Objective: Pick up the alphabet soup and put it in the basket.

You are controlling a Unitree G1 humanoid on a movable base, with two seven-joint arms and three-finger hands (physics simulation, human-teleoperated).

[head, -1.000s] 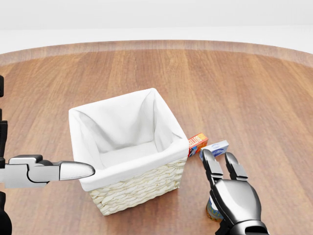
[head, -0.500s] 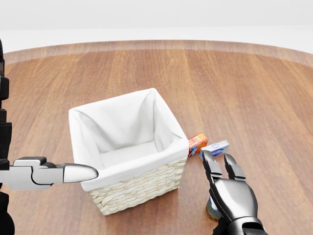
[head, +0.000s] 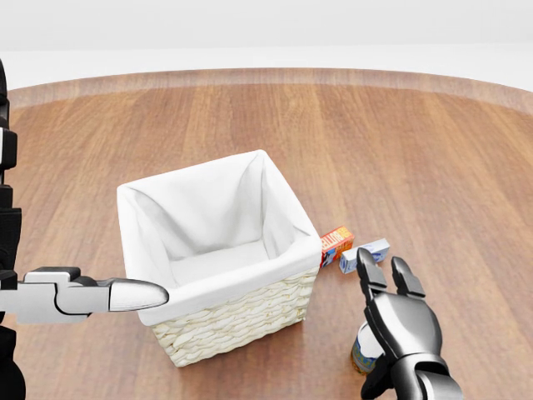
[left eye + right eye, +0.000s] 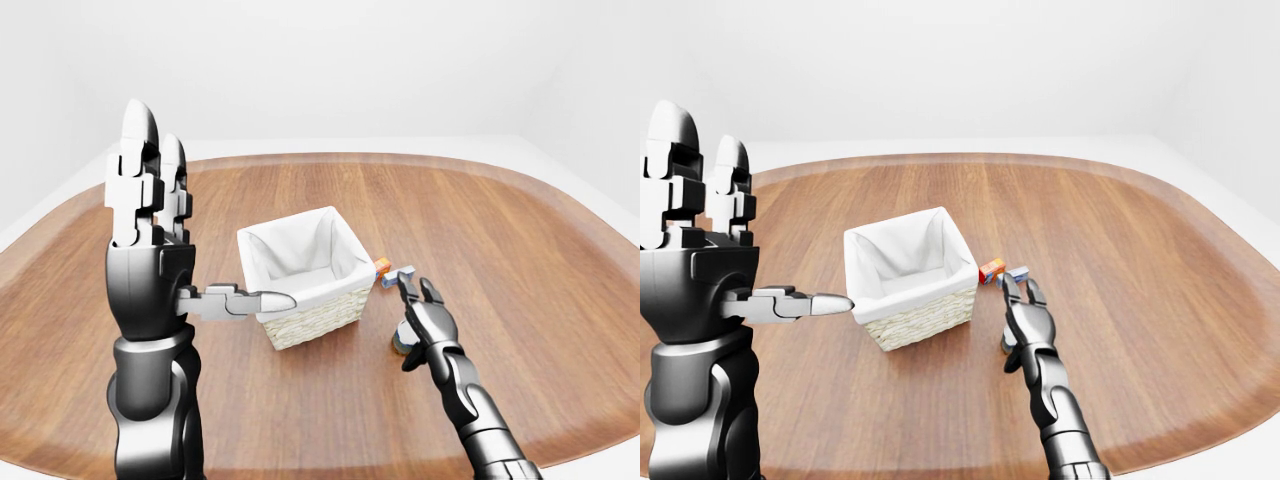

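**Right hand shifts over the soup can beside the basket**

Since the earlier head-view frames the right hand (image 3: 404, 321) has slid a little toward the right and top of the view, still partly hiding the small blue-and-white box (image 3: 365, 254); the left hand's pointing finger has barely changed place. The alphabet soup (image 3: 361, 352) stands on the wooden surface (image 3: 400, 150), near the bottom of the head view, just right of the basket's lower right corner and mostly hidden under the right hand. That hand's fingers (image 3: 367, 276) are spread apart and stretched out above the can, not closed round it; whether the palm touches the can cannot be told. The basket (image 3: 241, 321), woven and lined with white cloth, sits at the middle of the surface. An orange box (image 3: 336, 244) lies against its right side, with the blue-and-white box just beside it. The left hand (image 4: 148, 240) is raised upright at the left, fingers apart, one finger reaching level to the basket's left rim.
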